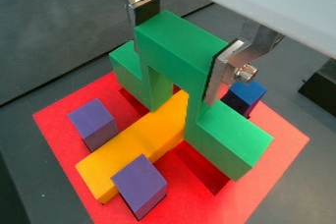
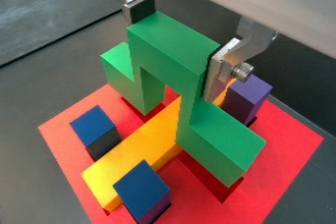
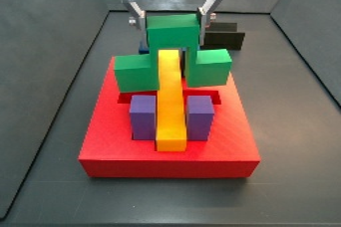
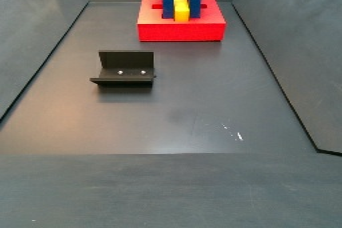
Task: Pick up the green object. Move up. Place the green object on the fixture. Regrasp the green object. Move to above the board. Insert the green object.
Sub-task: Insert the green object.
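The green object (image 1: 178, 46) (image 2: 168, 59) is held just above the red board (image 1: 59, 110) (image 3: 167, 161), straddling the long yellow bar (image 1: 138, 144) (image 3: 170, 102), one wing low on each side. My gripper (image 1: 182, 41) (image 2: 184, 38) (image 3: 170, 17) is directly above the board, shut on the object's raised middle cube. One silver finger (image 1: 226, 69) lies flat against a side of the cube. The other finger's dark pad sits at the opposite top edge. The fixture (image 4: 123, 69) stands bare on the dark floor, well away from the board (image 4: 181, 30).
Purple blocks (image 3: 143, 113) (image 3: 200, 113) flank the yellow bar at the board's front in a side view. A blue block (image 1: 243, 95) sits behind the green wing. Dark walls enclose the floor on all sides.
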Available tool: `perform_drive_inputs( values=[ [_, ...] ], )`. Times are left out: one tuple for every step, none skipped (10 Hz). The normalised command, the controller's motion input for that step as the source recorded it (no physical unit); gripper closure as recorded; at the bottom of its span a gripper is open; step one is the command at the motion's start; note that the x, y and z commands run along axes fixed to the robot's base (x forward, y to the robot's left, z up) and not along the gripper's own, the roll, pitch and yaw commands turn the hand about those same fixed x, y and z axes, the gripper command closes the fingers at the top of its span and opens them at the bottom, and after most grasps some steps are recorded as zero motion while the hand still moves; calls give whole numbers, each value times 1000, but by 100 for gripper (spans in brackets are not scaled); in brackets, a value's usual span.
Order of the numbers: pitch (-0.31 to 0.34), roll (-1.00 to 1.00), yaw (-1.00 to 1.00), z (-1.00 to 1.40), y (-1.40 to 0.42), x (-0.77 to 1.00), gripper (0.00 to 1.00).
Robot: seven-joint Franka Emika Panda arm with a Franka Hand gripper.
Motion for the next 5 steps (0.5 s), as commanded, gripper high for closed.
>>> perform_drive_inputs(
  values=[
    [0, -16, -6, -83, 0, -6, 100],
    [0, 0, 0, 0, 29, -197, 100],
    [-61, -26, 0, -40, 0, -194, 100],
    [-67, -64, 0, -143, 0, -60, 100],
    [-69, -64, 0, -206, 0, 0, 100]
  ],
)
